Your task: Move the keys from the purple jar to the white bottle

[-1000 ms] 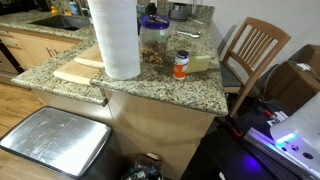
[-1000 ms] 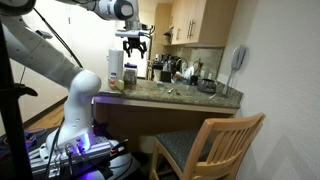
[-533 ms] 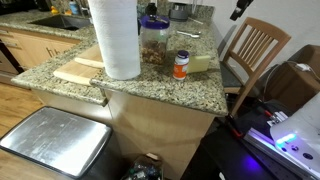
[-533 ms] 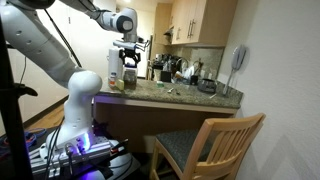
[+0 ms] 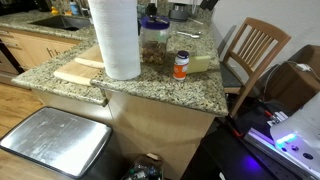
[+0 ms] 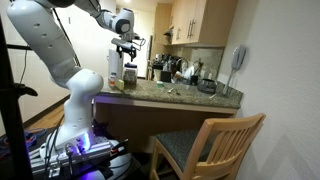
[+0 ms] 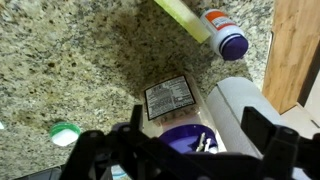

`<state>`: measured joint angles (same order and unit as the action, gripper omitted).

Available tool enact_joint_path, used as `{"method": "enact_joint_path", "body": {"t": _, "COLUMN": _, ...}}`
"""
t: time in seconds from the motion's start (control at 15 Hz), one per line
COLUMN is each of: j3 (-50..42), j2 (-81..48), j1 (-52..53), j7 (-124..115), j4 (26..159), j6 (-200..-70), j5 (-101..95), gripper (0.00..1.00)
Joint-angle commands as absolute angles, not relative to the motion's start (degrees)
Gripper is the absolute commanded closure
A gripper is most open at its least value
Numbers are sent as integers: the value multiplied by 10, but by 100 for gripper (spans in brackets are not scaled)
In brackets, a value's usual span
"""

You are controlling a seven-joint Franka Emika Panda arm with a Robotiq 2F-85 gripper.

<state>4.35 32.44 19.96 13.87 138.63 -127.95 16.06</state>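
Granite countertop [image 5: 170,88] is carrying, left to right in an exterior view, a wooden board [image 5: 78,70], a paper-towel roll [image 5: 115,38], the purple jar [image 5: 153,45] showing brownish contents, and the white bottle [image 5: 181,65] standing toward the right edge. The wrist view is showing the keys [image 7: 204,143], a small bunch lying on the jar's lid, and a green cap [image 7: 64,132] at the left. The jar's white label [image 7: 168,98] is too small to read. The gripper [image 7: 186,152] is hanging above the jar, jaws spread wide and gripping nothing.
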Motion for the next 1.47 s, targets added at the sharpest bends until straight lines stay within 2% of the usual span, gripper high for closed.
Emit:
{"method": "enact_joint_path", "body": {"t": 0.0, "j3": 48, "j2": 323, "j1": 194, "j7": 141, "j4": 1383, "j6": -1278, "j5": 164, "gripper": 0}}
{"method": "enact_joint_path", "body": {"t": 0.73, "j3": 109, "j2": 202, "j1": 229, "j7": 130, "j4": 1398, "j6": -1575, "j5": 151, "gripper": 0}}
{"method": "enact_joint_path", "body": {"t": 1.07, "j3": 102, "j2": 207, "j1": 237, "j7": 127, "j4": 1398, "j6": -1561, "j5": 153, "gripper": 0}}
{"method": "enact_joint_path", "body": {"t": 1.4, "j3": 114, "j2": 171, "j1": 241, "j7": 133, "j4": 1398, "j6": -1633, "j5": 138, "gripper": 0}}
